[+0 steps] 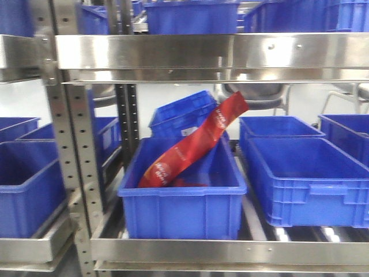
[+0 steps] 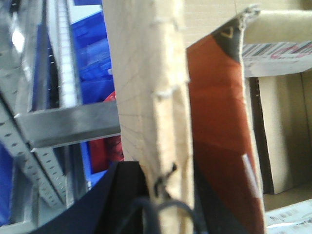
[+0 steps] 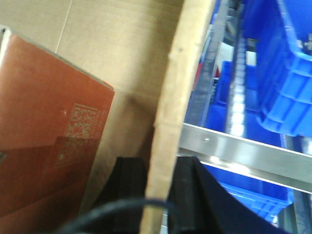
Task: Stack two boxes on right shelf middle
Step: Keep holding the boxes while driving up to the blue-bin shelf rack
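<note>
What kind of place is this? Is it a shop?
Probably a warehouse or stockroom, not a shop. Shiny steel racks hold rows of blue plastic bins on rollers, and there's a plain cardboard box up close.

Standing here, only the ends of the two arms can be seen. The left gripper is matt black plastic. Its one clear finger is a broad, smooth slab with a sloping outer edge that widens toward the base. A thin dark cable loops across in front of it. The right gripper is the same black. Its two blocky fingers are squared off on top with flat inner faces, and the outer one flares into a rounded shoulder. A thicker dark lead arcs across its base
</note>
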Action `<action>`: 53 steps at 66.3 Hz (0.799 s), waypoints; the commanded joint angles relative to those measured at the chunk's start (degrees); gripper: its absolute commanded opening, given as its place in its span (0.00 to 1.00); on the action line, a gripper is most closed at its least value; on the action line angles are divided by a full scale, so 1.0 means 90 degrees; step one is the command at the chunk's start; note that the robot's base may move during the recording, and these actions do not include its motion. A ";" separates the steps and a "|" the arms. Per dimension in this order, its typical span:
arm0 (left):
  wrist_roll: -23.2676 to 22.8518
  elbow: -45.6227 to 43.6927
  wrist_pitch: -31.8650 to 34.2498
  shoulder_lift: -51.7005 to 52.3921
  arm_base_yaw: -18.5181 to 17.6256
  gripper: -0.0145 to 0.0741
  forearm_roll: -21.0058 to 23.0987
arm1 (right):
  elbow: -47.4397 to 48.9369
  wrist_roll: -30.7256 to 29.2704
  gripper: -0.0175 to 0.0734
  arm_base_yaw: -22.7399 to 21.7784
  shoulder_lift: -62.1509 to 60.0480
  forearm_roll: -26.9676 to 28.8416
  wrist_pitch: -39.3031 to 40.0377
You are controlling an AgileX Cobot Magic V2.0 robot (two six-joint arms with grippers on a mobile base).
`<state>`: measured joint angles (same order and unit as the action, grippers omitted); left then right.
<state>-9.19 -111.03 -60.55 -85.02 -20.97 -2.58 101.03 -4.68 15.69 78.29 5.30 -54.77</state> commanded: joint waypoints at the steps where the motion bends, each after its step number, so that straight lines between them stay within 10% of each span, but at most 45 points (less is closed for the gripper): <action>1: -0.0007 -0.0089 0.0550 0.0110 0.0006 0.04 0.0191 | 0.0041 -0.0078 0.02 -0.0021 -0.0070 -0.0058 0.0182; 53: -0.0007 -0.0089 0.0550 0.0110 0.0006 0.04 0.0191 | 0.0041 -0.0078 0.02 -0.0021 -0.0070 -0.0058 0.0182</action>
<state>-9.19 -111.03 -60.55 -85.02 -20.97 -2.58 101.03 -4.68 15.69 78.29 5.17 -54.77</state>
